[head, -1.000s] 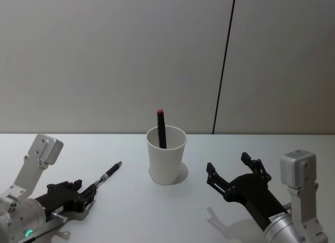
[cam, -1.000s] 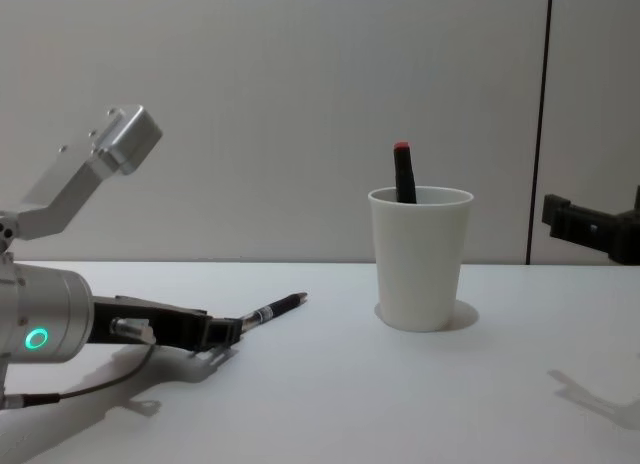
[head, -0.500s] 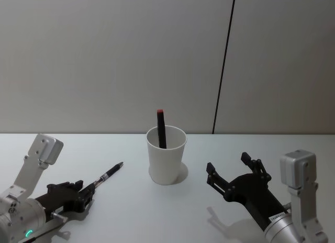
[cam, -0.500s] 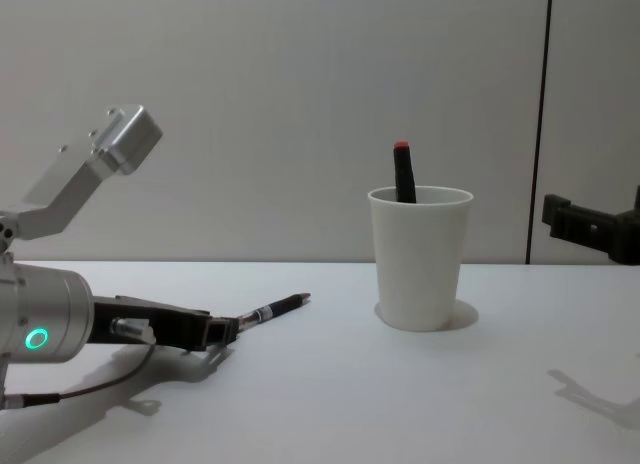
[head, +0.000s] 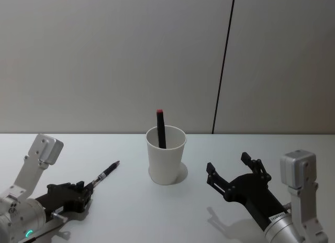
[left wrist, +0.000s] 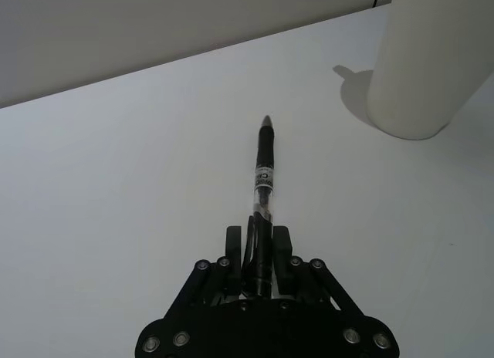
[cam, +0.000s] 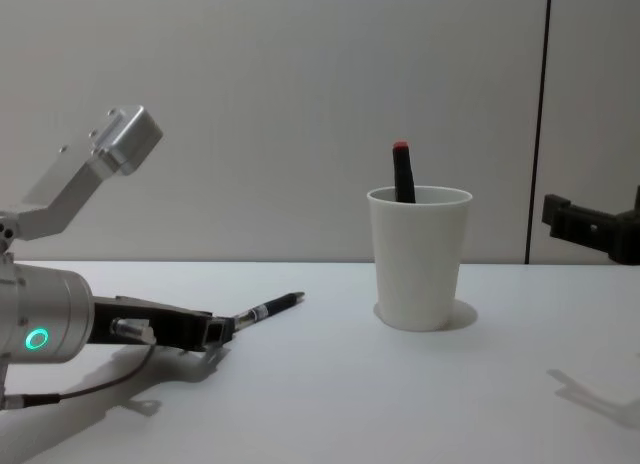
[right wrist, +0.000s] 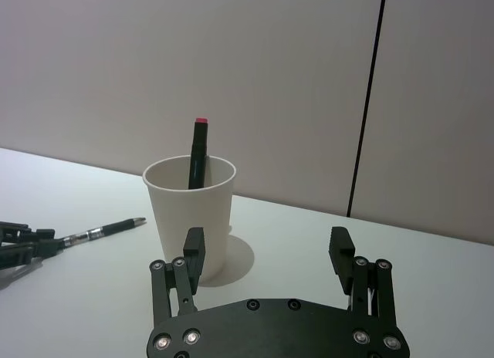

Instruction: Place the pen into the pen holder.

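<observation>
Slightly more closed than a second ago, the left gripper (head: 82, 194) lies low over the table (head: 136, 211), clamped on the pen (head: 104, 173), whose tip points ahead toward the pen holder (head: 166, 163). The right gripper (head: 227, 163) hovers near the holder, fingers spread apart.

A plain lab or test room, by the look of it: a bare white worktop (head: 157, 217) set against smooth grey wall panels (head: 104, 54) (one thin dark seam (head: 224, 54) runs down between them).
</observation>
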{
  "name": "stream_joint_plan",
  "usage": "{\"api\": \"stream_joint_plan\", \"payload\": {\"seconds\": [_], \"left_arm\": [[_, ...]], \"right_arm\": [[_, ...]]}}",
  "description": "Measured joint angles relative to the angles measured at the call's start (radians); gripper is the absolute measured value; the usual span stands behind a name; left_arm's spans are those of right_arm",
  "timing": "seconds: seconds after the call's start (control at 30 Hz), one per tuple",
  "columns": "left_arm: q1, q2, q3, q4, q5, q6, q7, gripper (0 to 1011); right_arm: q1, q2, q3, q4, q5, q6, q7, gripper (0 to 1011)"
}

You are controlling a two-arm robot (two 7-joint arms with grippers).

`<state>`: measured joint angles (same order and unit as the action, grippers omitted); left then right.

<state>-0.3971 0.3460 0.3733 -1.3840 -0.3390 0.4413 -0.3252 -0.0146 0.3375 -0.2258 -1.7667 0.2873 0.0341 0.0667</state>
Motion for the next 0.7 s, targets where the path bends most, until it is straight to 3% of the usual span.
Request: {"api": "stream_joint_plan", "payload": {"seconds": [0.33, 0.7], "left_arm": [[0.0, 0.0, 0.0, 0.0, 0.0, 0.0, 0.0, 195], [0.0, 0.0, 0.0, 0.0, 0.0, 0.0, 0.0, 193]], "right_arm": [[0.0, 0.0, 0.0, 0.0, 0.0, 0.0, 0.0, 1001], [0.0, 0.0, 0.0, 0.0, 0.0, 0.0, 0.0, 1001]]}}
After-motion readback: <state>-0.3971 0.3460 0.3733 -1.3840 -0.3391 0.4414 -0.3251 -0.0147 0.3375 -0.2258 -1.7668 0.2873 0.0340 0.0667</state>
